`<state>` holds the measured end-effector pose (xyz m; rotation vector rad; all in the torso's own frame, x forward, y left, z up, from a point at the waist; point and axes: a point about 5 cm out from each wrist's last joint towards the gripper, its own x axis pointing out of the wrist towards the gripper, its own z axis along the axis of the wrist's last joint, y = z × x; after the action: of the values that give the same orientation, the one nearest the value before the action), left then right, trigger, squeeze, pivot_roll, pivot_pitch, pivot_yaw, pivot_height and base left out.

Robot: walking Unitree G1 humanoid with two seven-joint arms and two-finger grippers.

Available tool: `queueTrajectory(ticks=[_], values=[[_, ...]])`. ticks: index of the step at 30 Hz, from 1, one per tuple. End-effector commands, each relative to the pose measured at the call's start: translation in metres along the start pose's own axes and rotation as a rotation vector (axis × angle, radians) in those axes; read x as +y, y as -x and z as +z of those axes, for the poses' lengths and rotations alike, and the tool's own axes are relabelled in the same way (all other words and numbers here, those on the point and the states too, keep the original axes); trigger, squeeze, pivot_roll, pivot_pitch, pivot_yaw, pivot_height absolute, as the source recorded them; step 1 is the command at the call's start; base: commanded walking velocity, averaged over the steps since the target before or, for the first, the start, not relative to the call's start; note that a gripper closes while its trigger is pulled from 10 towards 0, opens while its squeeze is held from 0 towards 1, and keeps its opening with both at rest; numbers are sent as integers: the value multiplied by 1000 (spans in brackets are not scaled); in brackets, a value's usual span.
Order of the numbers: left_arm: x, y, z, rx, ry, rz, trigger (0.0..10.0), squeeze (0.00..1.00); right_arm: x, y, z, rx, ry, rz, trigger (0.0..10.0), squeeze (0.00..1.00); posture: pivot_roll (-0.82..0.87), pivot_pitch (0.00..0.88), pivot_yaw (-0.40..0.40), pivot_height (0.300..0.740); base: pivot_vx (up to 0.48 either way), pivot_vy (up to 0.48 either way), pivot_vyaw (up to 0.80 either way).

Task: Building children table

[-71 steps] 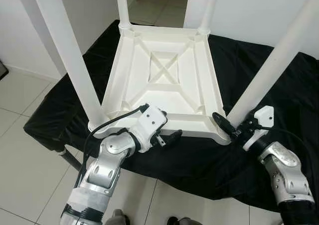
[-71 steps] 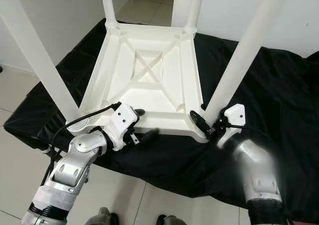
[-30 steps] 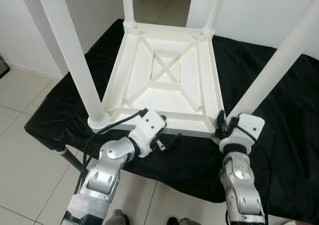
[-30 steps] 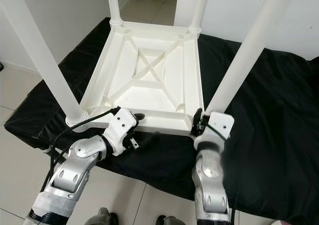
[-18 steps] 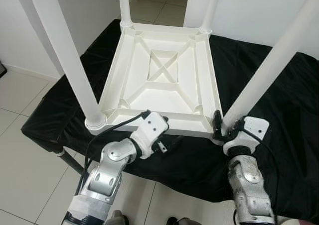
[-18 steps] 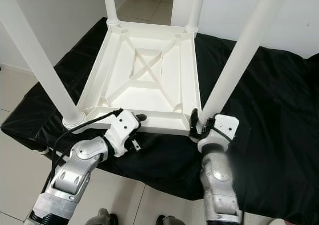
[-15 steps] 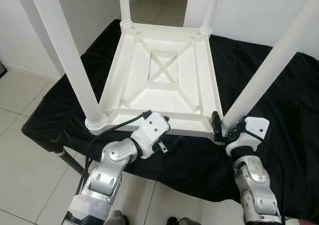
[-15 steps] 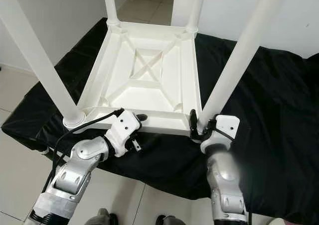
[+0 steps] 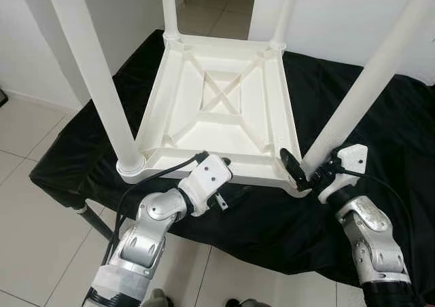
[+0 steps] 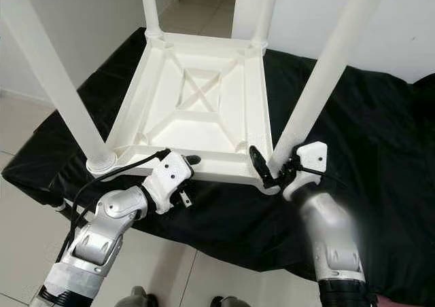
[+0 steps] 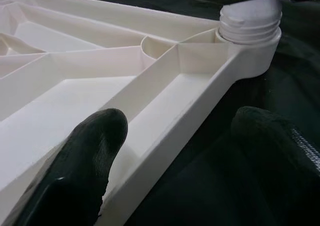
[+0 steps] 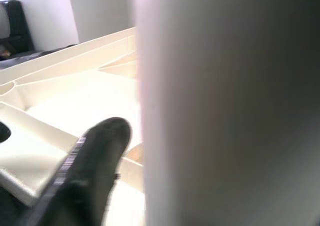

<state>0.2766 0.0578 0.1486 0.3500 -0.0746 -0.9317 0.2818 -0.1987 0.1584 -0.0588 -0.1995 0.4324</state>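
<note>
Cloth (image 9: 380, 117), black, covers a stand on a pale tiled floor (image 9: 27, 185), and on it lies the white table (image 9: 217, 117) upside down, its four legs up. The near right leg (image 9: 370, 76) rises from the table's near right corner, where the right gripper (image 9: 304, 174) sits with its fingers spread around the leg's base, one black finger (image 12: 90, 166) just beside it. The left gripper (image 9: 228, 178) is at the near rim, open and straddling the rim, one finger (image 11: 85, 161) inside the frame and the other on the cloth outside
</note>
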Motion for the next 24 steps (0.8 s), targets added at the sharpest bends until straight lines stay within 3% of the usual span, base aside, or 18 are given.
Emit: queueTrajectory(ticks=[1,2,16,17,21,24], values=[[2,0,-6,19,-1,121,10000,0,1,0,-5,9,0,30,588,0,61,53,-51,740,0,0,0],[2,0,-6,21,-3,122,10000,0,1,0,-6,9,-2,37,0,0,61,48,-50,740,0,0,0],[5,-7,-8,35,-3,142,10000,0,-1,11,-14,31,-42,15,0,0,50,32,-40,740,0,0,0],[5,-7,-8,37,-1,144,10000,0,0,11,-14,32,-51,0,10000,0,47,28,-41,740,0,0,0],[5,-7,-9,40,2,148,10000,0,4,9,-14,44,-64,-43,10000,0,45,26,-45,740,0,0,0],[4,-8,-10,40,13,153,10000,0,11,4,-14,27,-62,-193,10000,0,46,18,-52,740,0,0,0]])
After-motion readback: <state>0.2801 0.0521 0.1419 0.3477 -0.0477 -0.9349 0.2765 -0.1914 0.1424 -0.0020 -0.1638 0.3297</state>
